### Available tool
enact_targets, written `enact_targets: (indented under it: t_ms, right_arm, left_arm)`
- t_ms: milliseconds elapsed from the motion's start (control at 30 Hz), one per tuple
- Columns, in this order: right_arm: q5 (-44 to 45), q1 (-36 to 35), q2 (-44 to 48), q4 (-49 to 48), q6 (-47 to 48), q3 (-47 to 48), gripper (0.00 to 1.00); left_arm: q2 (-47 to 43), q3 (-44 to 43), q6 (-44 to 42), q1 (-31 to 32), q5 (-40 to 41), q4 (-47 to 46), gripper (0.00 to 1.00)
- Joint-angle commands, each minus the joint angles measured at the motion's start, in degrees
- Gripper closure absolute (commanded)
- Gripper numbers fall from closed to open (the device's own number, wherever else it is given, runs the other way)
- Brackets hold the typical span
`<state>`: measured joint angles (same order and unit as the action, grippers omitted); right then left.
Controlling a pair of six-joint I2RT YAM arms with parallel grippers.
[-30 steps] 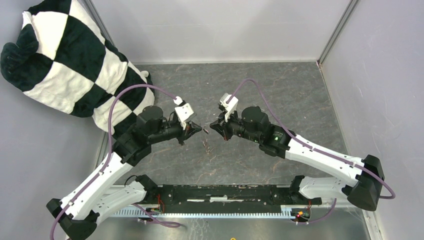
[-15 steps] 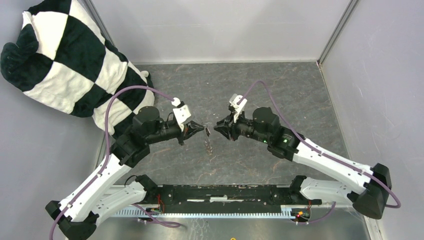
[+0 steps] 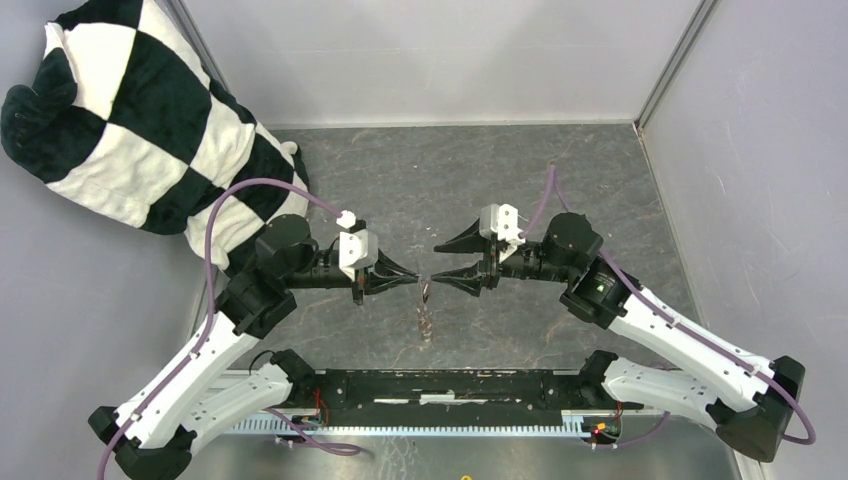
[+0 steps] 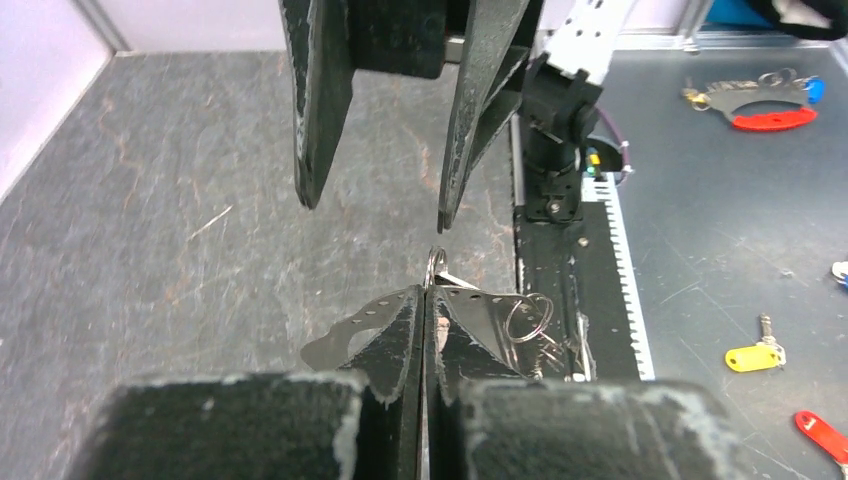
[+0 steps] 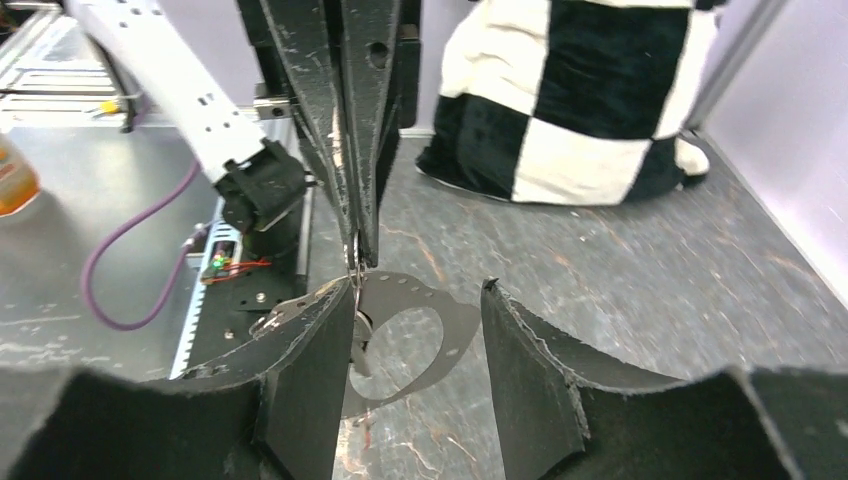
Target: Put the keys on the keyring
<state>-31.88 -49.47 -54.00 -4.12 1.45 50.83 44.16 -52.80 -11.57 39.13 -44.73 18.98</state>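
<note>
The keyring [image 4: 350, 335], a flat silvery loop with small holes along its band, hangs edge-up in my left gripper [image 4: 428, 295], which is shut on its top. A small split ring [image 4: 528, 315] and thin metal pieces dangle from it; I cannot tell whether these are the keys. From above, the keyring [image 3: 425, 300] hangs under the left gripper [image 3: 416, 281] at mid-table. My right gripper [image 3: 439, 264] faces it, open. In the right wrist view the keyring [image 5: 455, 320] sits just beyond the right gripper [image 5: 416, 288], against its left finger [image 5: 310, 380].
A black-and-white checkered cushion [image 3: 130, 110] fills the back left corner. Grey walls close the back and right. A black rail [image 3: 450, 385] runs along the near edge. Yellow-tagged [image 4: 750, 355] and red-tagged [image 4: 820, 430] keys lie on the bench beyond it.
The right gripper went from shut to open, turned and rose. The left gripper, still shut on the keyring, shifted a little right and toward the near edge.
</note>
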Motion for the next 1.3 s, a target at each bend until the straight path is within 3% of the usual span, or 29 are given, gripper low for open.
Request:
enact_targets:
  t_ms: [0,167,567,700,833,900,1133,1267]
  right_arm:
    - [-10.04,0.17,0.11,-5.49,0.63,-0.63,0.45]
    - [-13.14,0.17,0.17,-10.18,-3.97,-2.01,0.48]
    - [-13.17,0.15,-4.17,-10.55,-8.29,-0.73,0.57]
    - [-12.55,0.16,-5.10,-12.07,-9.29,-1.05,0.71]
    - [-11.45,0.15,-5.25,-13.79,-10.47,-1.60,0.99]
    - [-11.17,0.17,-4.95,-13.69,-10.57,-2.00,0.99]
    - [-7.56,0.19,-6.01,2.34,-4.02,2.95,0.99]
    - [-5.61,0.06,-8.41,13.59,1.13,7.81,0.99]
  left_arm:
    - [-1.07,-1.56,1.32,0.24,-7.24,-5.75,0.98]
    - [-0.88,-1.29,1.09,0.28,-7.47,-5.79,0.98]
    - [-1.75,-0.30,-0.13,0.24,-6.37,-5.75,0.98]
    - [-1.88,-0.01,-0.19,0.30,-6.18,-5.77,0.98]
    - [-1.86,0.85,-0.12,0.24,-5.09,-5.56,0.98]
    - [-1.69,1.24,0.02,0.26,-3.59,-4.98,0.98]
    - [1.73,-1.88,-8.48,0.26,-1.12,5.48,0.68]
    - [5.08,-5.77,-12.76,0.24,-0.71,11.16,0.61]
